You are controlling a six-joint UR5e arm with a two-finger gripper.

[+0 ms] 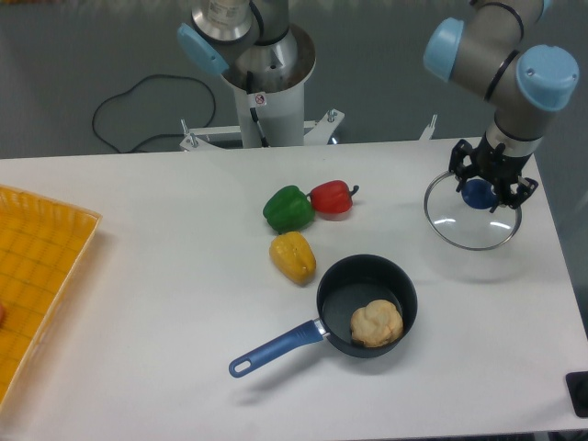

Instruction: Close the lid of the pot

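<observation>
My hand (479, 192) grips the pot lid (472, 217) by its knob, right of frame; pot (367, 303) sits lower centre. A tilted lid could slip or land off-rim.

my gripper (479, 192): fingers around the blue knob of the pot lid (472, 217), at the table's (138, 276) right side
pot (367, 304): uncovered, well apart from the lid, blue handle pointing lower left
inside the pot: pale lump (377, 322)
beside the pot: yellow pepper (292, 257), green pepper (288, 209), red pepper (332, 197)
left edge: yellow tray (37, 266)
</observation>
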